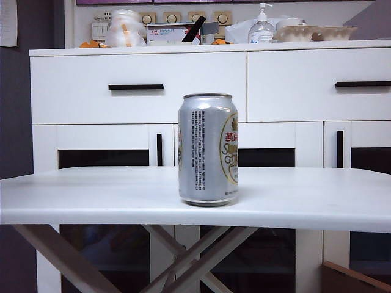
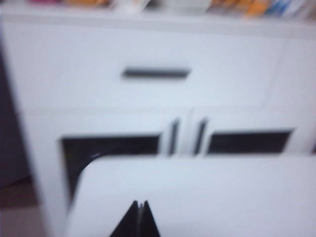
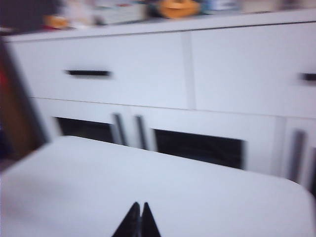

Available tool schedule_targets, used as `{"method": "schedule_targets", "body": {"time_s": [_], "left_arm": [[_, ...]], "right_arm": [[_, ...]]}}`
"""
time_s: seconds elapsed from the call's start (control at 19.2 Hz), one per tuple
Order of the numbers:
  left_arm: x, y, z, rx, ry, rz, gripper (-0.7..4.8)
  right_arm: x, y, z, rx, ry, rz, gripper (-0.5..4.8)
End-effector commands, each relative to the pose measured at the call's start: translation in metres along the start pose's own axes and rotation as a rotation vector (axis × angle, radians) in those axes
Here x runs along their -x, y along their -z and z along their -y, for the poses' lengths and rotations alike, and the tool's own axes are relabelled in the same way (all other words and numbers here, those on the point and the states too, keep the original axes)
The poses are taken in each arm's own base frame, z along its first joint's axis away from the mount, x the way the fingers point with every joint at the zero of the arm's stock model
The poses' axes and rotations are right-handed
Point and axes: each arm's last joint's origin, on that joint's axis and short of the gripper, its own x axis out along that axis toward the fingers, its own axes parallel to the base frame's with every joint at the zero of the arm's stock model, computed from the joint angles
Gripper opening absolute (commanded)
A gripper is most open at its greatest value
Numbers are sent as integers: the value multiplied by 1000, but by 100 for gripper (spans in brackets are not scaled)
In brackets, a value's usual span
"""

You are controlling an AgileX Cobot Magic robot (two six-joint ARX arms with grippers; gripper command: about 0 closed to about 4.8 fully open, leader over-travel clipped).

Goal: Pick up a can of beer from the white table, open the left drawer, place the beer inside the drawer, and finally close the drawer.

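The silver can of beer (image 1: 208, 149) stands upright near the front middle of the white table (image 1: 91, 195). Behind it, the left drawer (image 1: 79, 88) is shut, its black bar handle (image 1: 135, 86) at its centre. Neither arm shows in the exterior view. In the blurred left wrist view my left gripper (image 2: 138, 204) is shut and empty above the white table (image 2: 222, 197), facing the left drawer (image 2: 74, 59). My right gripper (image 3: 138, 205) is shut and empty too, over the white table (image 3: 197, 197), with the left drawer (image 3: 148, 69) ahead. The can is in neither wrist view.
A twin drawer (image 1: 317, 85) lies right of the left one. Glass-panelled doors (image 1: 104, 159) with vertical black handles sit below. The cabinet top carries clutter: a pump bottle (image 1: 261, 27), bowls (image 1: 314, 32) and a box (image 1: 174, 33). Crossed legs (image 1: 195, 256) hold up the table.
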Motion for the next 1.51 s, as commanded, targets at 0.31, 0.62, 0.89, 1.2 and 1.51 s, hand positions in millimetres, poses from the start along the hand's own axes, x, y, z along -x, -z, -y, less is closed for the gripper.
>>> {"method": "schedule_targets", "body": {"time_s": [0.31, 0.62, 0.89, 1.2, 1.51], "left_arm": [[-29, -33, 31, 17, 203, 10, -6], [-34, -30, 34, 10, 221, -8, -5], [-34, -30, 34, 10, 222, -4, -5], [-34, -31, 34, 10, 221, -1, -5], [-34, -30, 34, 2, 221, -1, -6]], "right_arm": [[-33, 6, -28, -43, -353, -59, 144], [-57, 27, -76, 17, -502, -140, 479], [-80, 49, -104, 56, -556, -176, 479], [-109, 78, -109, 91, -506, -250, 479], [-126, 104, -112, 113, -460, -324, 479]]}}
